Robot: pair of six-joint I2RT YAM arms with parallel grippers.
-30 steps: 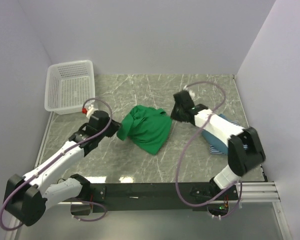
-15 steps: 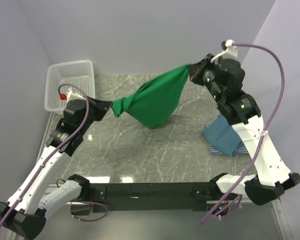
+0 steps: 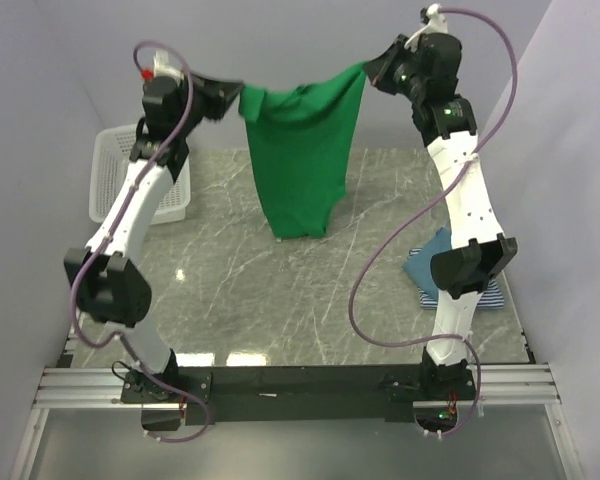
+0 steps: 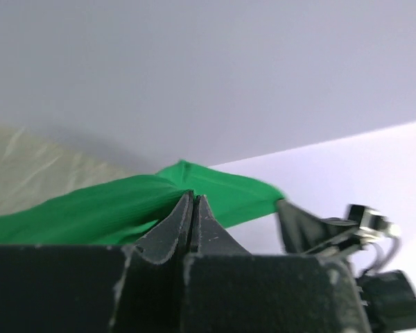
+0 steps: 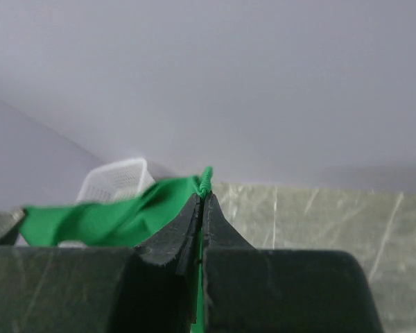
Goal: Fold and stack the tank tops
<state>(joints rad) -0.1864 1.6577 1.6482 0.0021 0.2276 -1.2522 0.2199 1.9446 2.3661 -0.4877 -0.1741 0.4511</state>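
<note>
The bright green tank top (image 3: 305, 150) hangs spread in the air, high above the table, its lower hem just over the marble. My left gripper (image 3: 236, 100) is shut on its upper left corner, seen pinched in the left wrist view (image 4: 191, 195). My right gripper (image 3: 368, 72) is shut on its upper right corner, seen in the right wrist view (image 5: 202, 194). The folded teal-blue top (image 3: 430, 262) lies at the table's right, on the navy-and-white striped top (image 3: 492, 296), partly hidden behind my right arm.
A white lattice basket (image 3: 115, 185) stands at the back left, partly behind my left arm; it also shows in the right wrist view (image 5: 114, 177). The table is grey marble (image 3: 280, 300), walled at the back and sides.
Both grippers have risen high and moved toward the back wall with the green top, lifting it from a crumpled heap on the table until it hangs stretched between them.
</note>
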